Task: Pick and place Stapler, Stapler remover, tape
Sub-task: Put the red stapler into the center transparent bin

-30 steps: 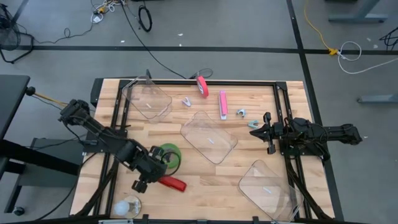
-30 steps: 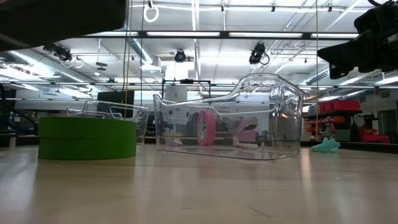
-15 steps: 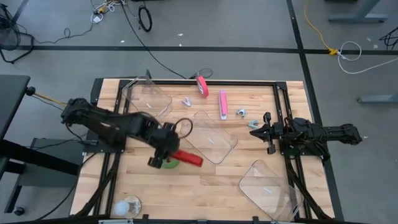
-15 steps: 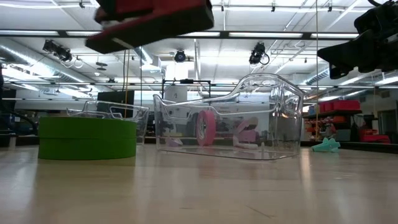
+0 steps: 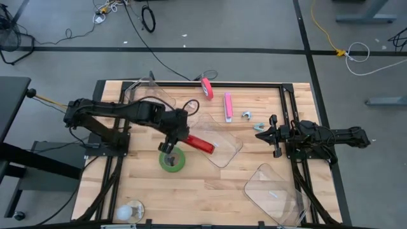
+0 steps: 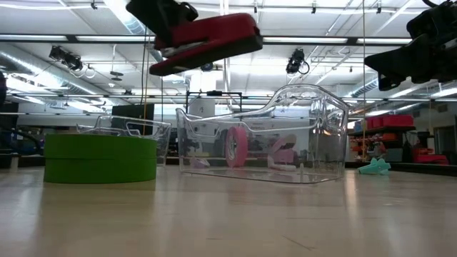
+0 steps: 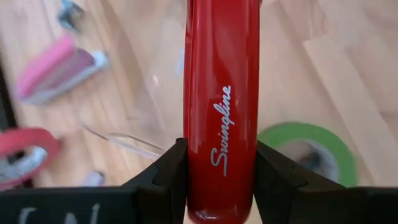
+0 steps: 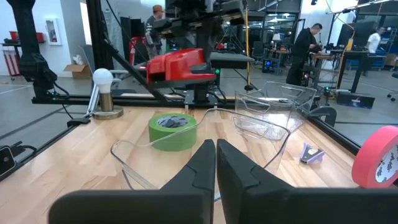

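Observation:
A red stapler (image 5: 198,144) hangs in the air over the near left edge of the middle clear container (image 5: 219,149), with my left gripper (image 5: 180,136) shut on it. In the low view the stapler (image 6: 207,39) floats high above the table. A green tape roll (image 5: 172,159) lies flat on the wood just below the gripper. At the far side a pink tape roll (image 5: 206,88) stands on edge, and a pink stapler (image 5: 227,106) and small staple removers (image 5: 247,115) lie nearby. My right gripper (image 5: 267,135) waits shut at the right side. My left gripper pinches the red stapler's two long sides (image 7: 217,186) near its rear end between its two fingers (image 7: 166,177). The fingers slant down from the table's left and lie across the stapler, which sticks out sideways from them. The stapler is lifted clear, slightly tilted.
Two more clear containers sit at the far left (image 5: 149,100) and the near right (image 5: 273,191). A teal staple remover (image 5: 259,126) lies just off my right gripper. A light bulb on a base (image 5: 130,211) stands at the near left corner. People move in the room beyond.
My left gripper has swung from the near left of the table toward the far and right, over the green tape roll, rising a little and rolling. The red stapler has gone with it, lifted clear and turned about. The tape roll stays in place.

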`<state>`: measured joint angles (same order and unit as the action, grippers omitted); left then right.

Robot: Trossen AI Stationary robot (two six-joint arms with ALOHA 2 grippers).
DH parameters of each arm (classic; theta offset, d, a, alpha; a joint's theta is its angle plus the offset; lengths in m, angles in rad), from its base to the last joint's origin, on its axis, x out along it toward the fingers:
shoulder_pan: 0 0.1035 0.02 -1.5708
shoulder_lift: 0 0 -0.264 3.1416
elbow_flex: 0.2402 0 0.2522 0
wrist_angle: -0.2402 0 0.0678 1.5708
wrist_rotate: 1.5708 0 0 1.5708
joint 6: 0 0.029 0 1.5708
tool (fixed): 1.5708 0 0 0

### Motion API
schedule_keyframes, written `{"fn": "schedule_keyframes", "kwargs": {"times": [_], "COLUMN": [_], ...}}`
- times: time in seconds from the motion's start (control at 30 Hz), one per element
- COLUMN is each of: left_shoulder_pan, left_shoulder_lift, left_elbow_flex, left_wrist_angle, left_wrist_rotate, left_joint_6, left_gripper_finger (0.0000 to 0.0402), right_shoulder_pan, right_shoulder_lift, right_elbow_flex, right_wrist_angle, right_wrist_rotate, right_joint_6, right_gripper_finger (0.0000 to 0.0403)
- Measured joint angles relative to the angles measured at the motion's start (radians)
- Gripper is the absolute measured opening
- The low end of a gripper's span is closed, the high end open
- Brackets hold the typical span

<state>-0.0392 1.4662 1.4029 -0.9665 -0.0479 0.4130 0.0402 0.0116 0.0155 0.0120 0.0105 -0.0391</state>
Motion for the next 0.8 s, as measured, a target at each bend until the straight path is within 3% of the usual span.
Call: {"fn": "schedule_keyframes", "kwargs": {"times": [0.33,0.57,0.8], "left_shoulder_pan": [0.079,0.111,0.117], "left_shoulder_lift": [0.0,0.002,0.025], "left_elbow_flex": [0.0,0.0,0.002], "left_wrist_angle": [0.14,0.261,0.296], "left_wrist_rotate": [0.001,0.105,0.136], "left_joint_6": [0.12,0.177,0.23], "left_gripper_finger": [0.0141,0.0141,0.0141], "right_shoulder_pan": [0.0,0.0,0.0], "right_shoulder_lift": [0.0,0.0,0.0], "right_elbow_flex": [0.0,0.0,0.0], "right_wrist_angle": [0.0,0.0,0.0], "right_wrist_rotate": [0.0,0.0,0.0], "right_joint_6": [0.0,0.0,0.0], "right_gripper_finger": [0.0018,0.0018,0.0018]}}
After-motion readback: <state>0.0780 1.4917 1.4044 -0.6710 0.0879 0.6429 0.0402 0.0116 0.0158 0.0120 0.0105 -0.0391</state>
